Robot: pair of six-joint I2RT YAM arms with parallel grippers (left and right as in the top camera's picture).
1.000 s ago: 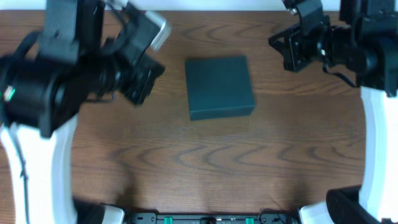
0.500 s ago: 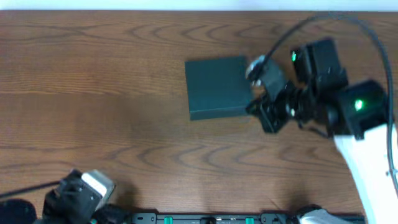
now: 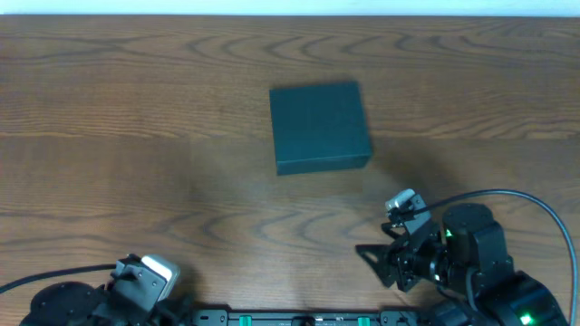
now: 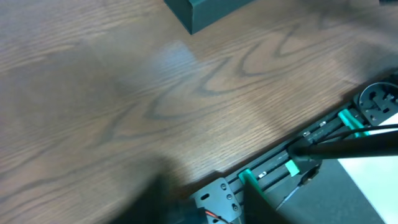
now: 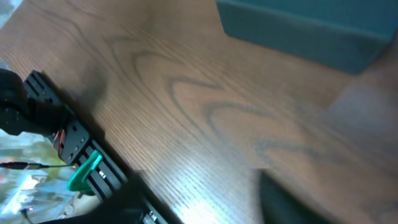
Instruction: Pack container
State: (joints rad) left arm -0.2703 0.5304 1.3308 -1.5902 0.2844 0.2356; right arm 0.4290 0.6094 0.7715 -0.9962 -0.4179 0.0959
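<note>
Container (image 3: 320, 125) is sitting shut on the far middle of the table (image 3: 136, 109), a dark green box with its flap lying flat, and nothing to pack into it is showing in any view. Starting from the left, the left arm (image 3: 82, 301) is crouching at the near-left corner beside the edge rail (image 4: 292, 163). The left gripper (image 3: 159, 294) is pointing across a wide run of bare wood, with the box lying far off and to its right. Its wrist view is catching only the box's near corner (image 4: 208, 9) at the top, and the fingers are blurring out of sight, so whether they are apart or together cannot be told. In the middle, the box is reading almost square from above, slightly wider than deep. Its long side is running left to right, it is turned a touch off the table's grain, and its front wall is facing the near edge. Which side is carrying the hinge cannot be told. Bare wood is lying open on all four sides of it, with the far table edge well behind. On the right, the right gripper (image 3: 381, 263) is hanging near the front edge, with the box ahead of it and a little to its left. The box's front wall (image 5: 311, 28) is filling the top right of that wrist view. Only dark smears are showing where the fingers should be, so their spread cannot be told either. This arm is looking the nearer of the two, and likely the one better placed to reach the flap.
</note>
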